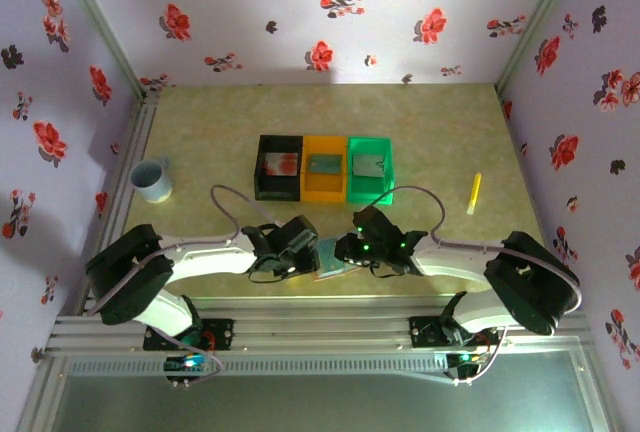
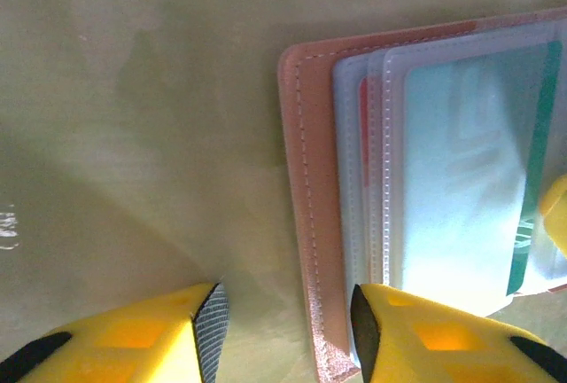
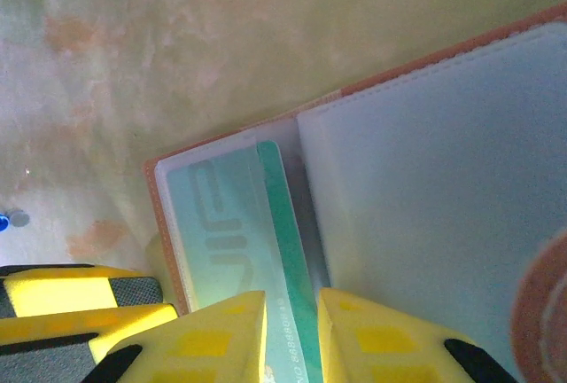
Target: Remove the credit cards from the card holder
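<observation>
The holder [image 1: 330, 257] is lying open, arm-side of the orange bin [image 1: 323, 192]. That bin, the black bin [image 1: 278, 192] left of it and the green bin [image 1: 370, 195] right of it are each holding one card. The right gripper [image 3: 291, 308] is part open over the end of a sleeved card [image 3: 282, 232]. The card looks light, stiff and slick. The left gripper [image 2: 288, 305] is straddling the holder's soft edge, unclenched.

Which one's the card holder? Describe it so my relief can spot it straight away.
Find the row of three bins mid-table, then come straight toward the near edge, where the left gripper and right gripper face each other. The card holder lies open between them: the one flat, pinkish-tan, stitched wallet with clear sleeves, not a box.
</observation>
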{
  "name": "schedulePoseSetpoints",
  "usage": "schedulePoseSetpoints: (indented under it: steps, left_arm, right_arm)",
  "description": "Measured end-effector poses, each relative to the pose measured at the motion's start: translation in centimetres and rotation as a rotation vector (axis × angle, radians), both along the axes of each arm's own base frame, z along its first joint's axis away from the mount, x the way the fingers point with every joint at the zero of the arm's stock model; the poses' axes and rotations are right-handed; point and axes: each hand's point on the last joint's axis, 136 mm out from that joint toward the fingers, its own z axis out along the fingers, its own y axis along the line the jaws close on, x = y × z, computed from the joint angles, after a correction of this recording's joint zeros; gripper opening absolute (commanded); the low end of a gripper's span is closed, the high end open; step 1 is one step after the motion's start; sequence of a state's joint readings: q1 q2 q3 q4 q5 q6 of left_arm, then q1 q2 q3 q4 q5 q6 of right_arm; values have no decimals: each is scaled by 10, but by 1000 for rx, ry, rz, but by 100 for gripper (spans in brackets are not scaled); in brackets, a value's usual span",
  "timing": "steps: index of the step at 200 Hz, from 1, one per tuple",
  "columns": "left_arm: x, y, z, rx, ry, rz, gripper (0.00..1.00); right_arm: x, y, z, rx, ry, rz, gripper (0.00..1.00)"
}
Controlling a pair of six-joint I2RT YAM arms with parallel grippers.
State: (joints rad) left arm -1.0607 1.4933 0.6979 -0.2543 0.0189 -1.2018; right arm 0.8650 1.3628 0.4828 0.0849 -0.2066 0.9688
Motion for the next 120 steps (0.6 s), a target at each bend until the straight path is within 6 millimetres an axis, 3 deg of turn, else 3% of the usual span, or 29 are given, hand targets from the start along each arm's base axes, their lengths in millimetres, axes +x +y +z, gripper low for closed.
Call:
schedulePoseSetpoints:
  steps: [89, 120]
  left_arm:
    - [0, 2, -6, 85, 40, -1, 34]
    - [-1, 3, -9, 128, 60, -5, 35]
  right_arm:
    - [-2, 1, 0, 0, -1, 7, 22]
    - [-4, 3, 0, 0, -1, 15, 23]
